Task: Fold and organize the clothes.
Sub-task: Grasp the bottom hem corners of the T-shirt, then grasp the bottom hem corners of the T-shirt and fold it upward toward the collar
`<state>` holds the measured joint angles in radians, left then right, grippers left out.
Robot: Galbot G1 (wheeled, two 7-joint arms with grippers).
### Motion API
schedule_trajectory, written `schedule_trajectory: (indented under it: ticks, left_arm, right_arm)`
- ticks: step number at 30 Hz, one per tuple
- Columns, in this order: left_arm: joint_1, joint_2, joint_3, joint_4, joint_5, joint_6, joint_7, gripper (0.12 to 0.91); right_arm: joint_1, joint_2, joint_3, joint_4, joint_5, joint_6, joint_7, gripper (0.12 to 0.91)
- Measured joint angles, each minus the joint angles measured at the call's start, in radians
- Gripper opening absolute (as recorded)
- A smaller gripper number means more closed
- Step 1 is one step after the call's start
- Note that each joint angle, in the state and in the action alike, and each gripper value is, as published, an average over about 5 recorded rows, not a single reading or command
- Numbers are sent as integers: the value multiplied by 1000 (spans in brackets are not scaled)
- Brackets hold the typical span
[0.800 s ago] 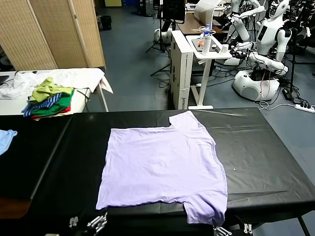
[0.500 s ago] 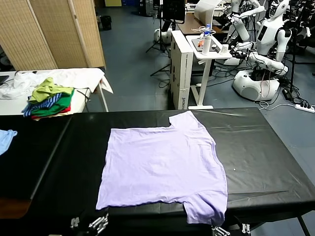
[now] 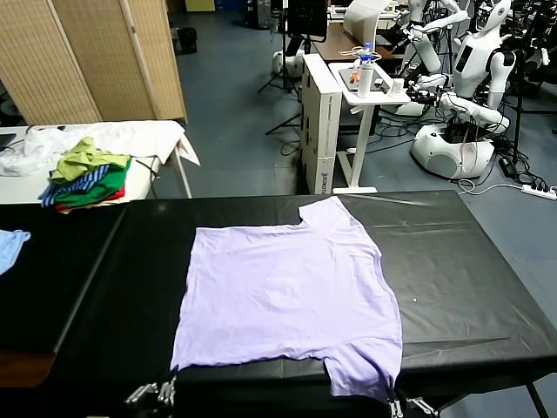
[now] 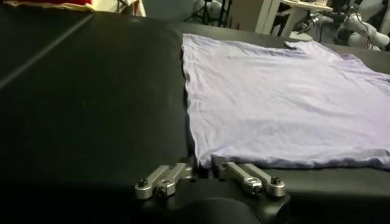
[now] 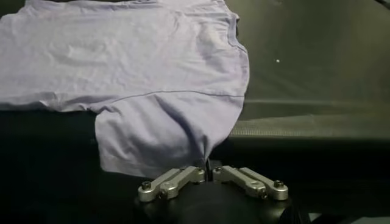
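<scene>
The clothes are one light lavender T-shirt [image 3: 287, 296], spread flat on the black table [image 3: 461, 279], collar toward the right. At the near edge my left gripper [image 3: 164, 392] is shut on the shirt's near-left hem corner. The left wrist view shows that corner of the T-shirt [image 4: 274, 97] tucked between the jaws of the left gripper [image 4: 204, 167]. My right gripper [image 3: 398, 403] is shut on the tip of the near-right sleeve. In the right wrist view the T-shirt [image 5: 122, 61] narrows to a pinched fold inside the right gripper [image 5: 207, 167].
A pile of green, blue-striped and red garments [image 3: 87, 174] lies on a white table at the back left. A small light blue cloth [image 3: 10, 244] sits at the left edge. A white stand [image 3: 361, 96] and other robots [image 3: 461, 87] are beyond the table.
The left gripper has stayed in place and the right gripper has shifted and risen a little. The sleeve tip is drawn a little toward the right gripper. The shirt otherwise lies as before.
</scene>
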<state>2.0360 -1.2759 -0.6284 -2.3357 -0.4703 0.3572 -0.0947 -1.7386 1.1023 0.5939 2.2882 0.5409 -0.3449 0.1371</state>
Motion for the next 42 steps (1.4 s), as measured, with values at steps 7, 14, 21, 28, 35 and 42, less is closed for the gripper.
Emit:
schedule_trajectory:
  ticks: [7, 14, 21, 28, 35, 42]
  left_arm:
    - [36, -26, -11, -40, 10, 1, -9, 144]
    - [72, -54, -19, -82, 7, -17, -9, 144]
    - [30, -70, -15, -68, -21, -50, -12, 144]
    - [-86, -76, -5, -18, -66, -54, -30, 144]
    - [-203, -82, 11, 42, -55, -64, -34, 144]
    - [-291, -89, 32, 99, -33, -70, -34, 144]
  right_arm:
    - [159, -25, -48, -115, 3, -12, 15, 140]
    - [311, -40, -114, -211, 3, -28, 38, 140]
    - [421, -38, -180, -283, -16, -46, 54, 140]
    - [469, -26, -210, -335, -29, -40, 48, 140]
    - [483, -22, -216, -364, -32, -59, 33, 140]
    - [438, -35, -176, -321, -29, -85, 16, 140]
